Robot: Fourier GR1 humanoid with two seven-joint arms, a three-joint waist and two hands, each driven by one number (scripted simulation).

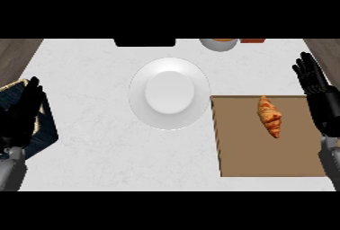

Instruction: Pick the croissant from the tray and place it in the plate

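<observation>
- Left hand (23,112) is resting at the view's left edge, fingers straight.
- Croissant (270,116) is lying on the brown tray (266,157), untouched.
- Right hand (319,96) is hovering beside the tray's right edge, fingers straight, holding nothing.
- White plate (169,67) is sitting left of the tray.

White counter (93,148) bears plate (169,93), tray (266,152), perhaps a bowl (219,44).
</observation>
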